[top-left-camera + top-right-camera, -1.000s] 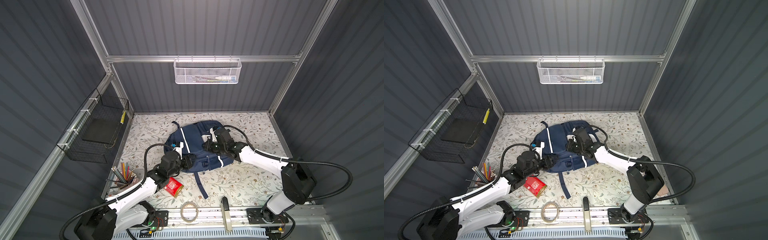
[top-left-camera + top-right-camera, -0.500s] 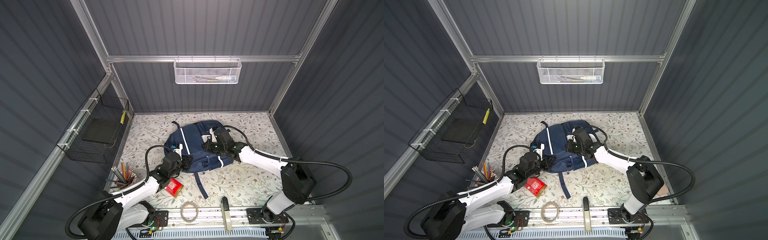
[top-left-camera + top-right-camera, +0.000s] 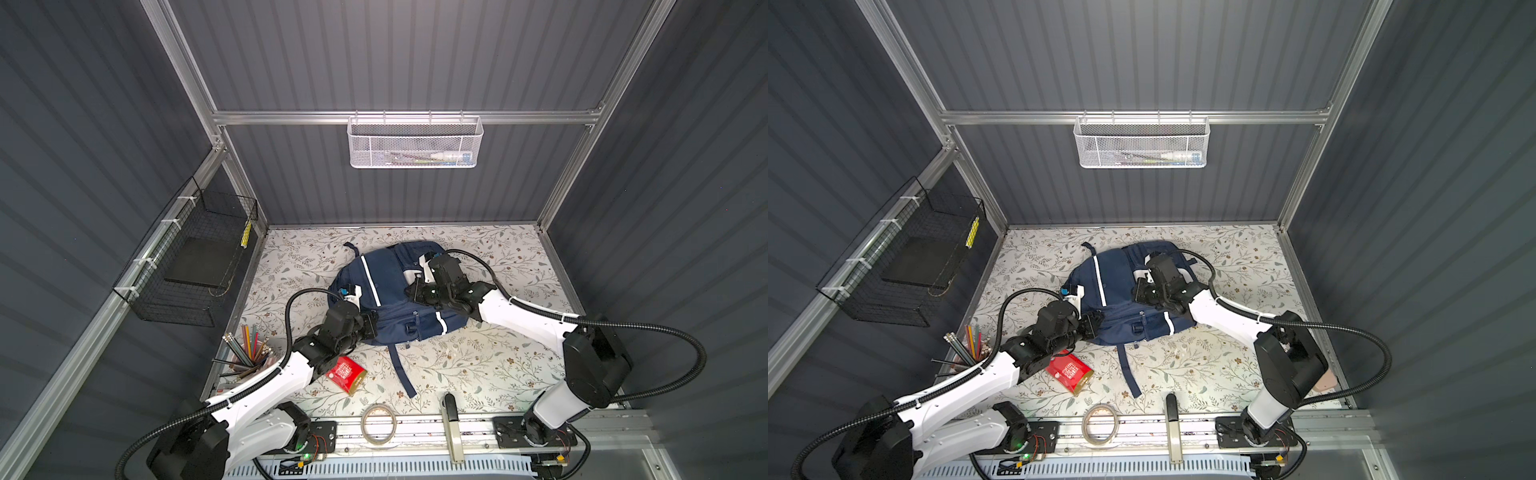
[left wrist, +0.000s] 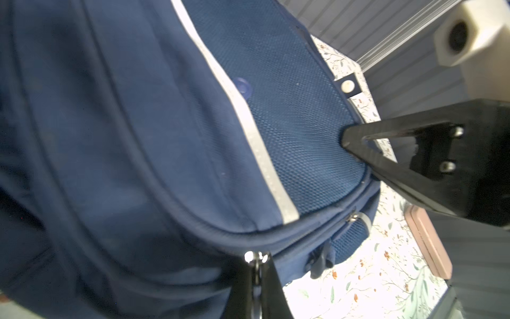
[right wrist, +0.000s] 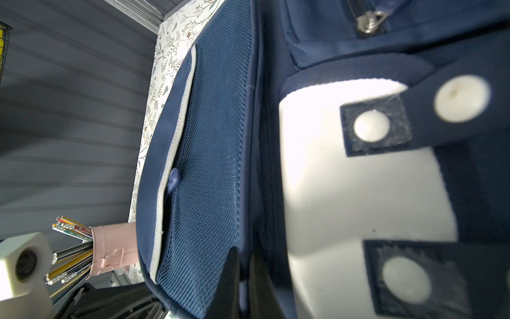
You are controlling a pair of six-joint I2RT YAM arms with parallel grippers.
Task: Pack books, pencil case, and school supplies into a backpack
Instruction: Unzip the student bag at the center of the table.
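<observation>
A second ago the left gripper [image 4: 256, 266] stood half open at the near left edge of the backpack [image 3: 390, 274]. Now its jaws are clenched on a metal zipper pull [image 4: 253, 256], which shows close up in the left wrist view. In both top views the left arm has shifted only slightly along that edge. The right gripper [image 5: 244, 265] has not changed: it was and is pinched tight on a fold of backpack fabric beside the white patch [image 5: 358, 179], on the bag's far right part. The backpack lies where it lay, front up in the middle of the table [image 3: 478, 365]. The red pack [image 3: 347, 375] has not moved either.

By count:
- One backpack, with two white stripes showing from above and one strap trailing toward the front.
- Three pale round dots by the patch in the right wrist view.
- One red pack, on the table outside the bag, just beside the left forearm.
- One tape roll [image 3: 362, 424] at the front edge.
- One pencil cup [image 3: 249, 357] at the left edge.
- Two baskets: a white basket [image 3: 415, 143] on the back wall and a black basket [image 3: 187, 266] on the left wall.
- Two arms, both grippers touching the backpack.
</observation>
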